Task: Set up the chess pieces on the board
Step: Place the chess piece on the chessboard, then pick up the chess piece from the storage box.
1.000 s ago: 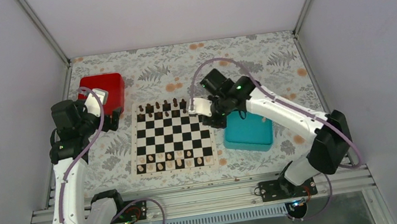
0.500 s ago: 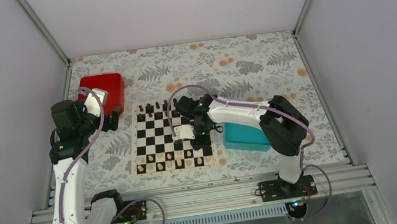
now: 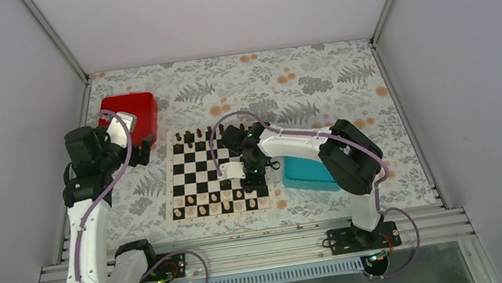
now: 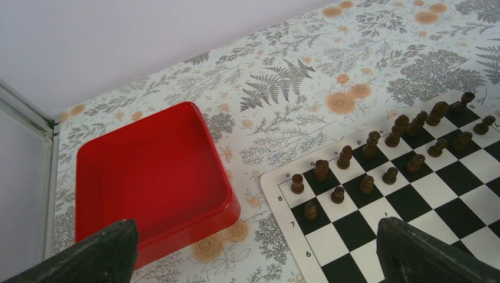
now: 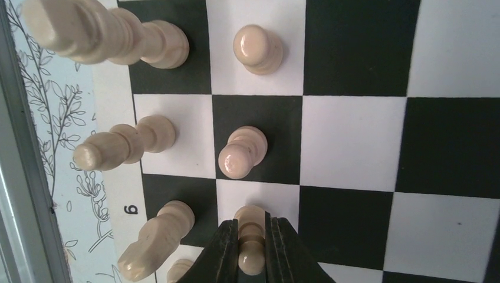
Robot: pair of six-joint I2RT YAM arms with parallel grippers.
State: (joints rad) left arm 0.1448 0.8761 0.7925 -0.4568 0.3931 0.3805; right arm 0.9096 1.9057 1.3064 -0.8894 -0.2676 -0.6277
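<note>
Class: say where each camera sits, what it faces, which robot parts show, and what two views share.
Top external: above and behind, looking down at the chessboard; both arms show.
Left wrist: faces red tray and dark pieces; left hand open.
Right wrist: close over white pieces; right hand grips a white pawn.
Shared: red tray, top and left wrist.

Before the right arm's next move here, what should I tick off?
1. Right gripper shut on pawn: ok.
2. Pawn over a free white square of the board, in the pawn row: ok.
3. Pawn's base down on the board: cannot tell.
4. Fingers apart from the knight beside them: ok.
5. Left gripper open, off the board, by the red tray: ok.
</note>
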